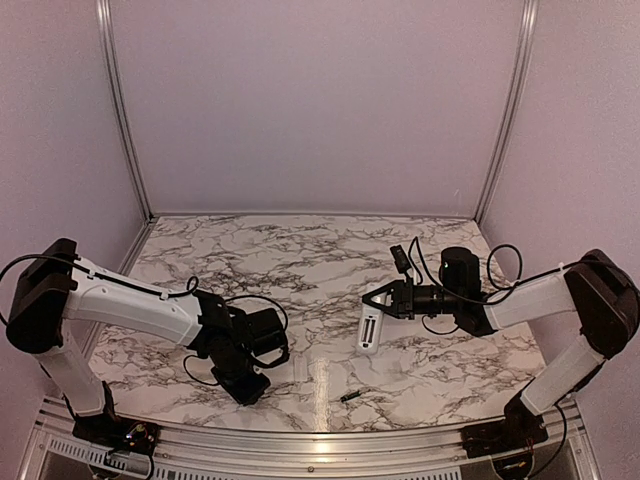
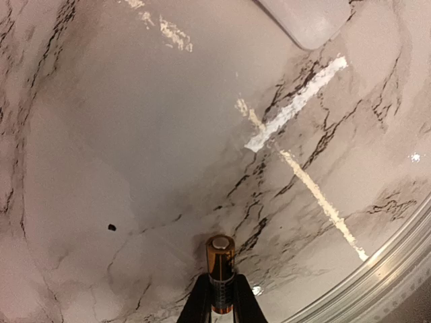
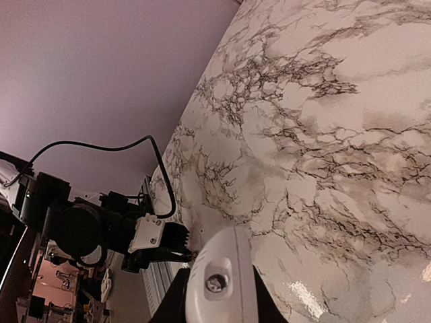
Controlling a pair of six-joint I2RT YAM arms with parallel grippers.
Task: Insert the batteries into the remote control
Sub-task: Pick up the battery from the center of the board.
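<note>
Left gripper (image 2: 221, 299) is pinching the dark battery (image 2: 220, 269) at lower centre-left. Right gripper (image 1: 393, 299) is holding the remote control (image 1: 369, 330) to the right of that battery, long axis running down-frame. The second battery (image 1: 350, 396) is lying between them.

Left arm (image 1: 130, 310) bent low and inward, right arm (image 1: 530, 298) stretched inward, both pairs of fingers (image 2: 196, 304) closed tight.
</note>
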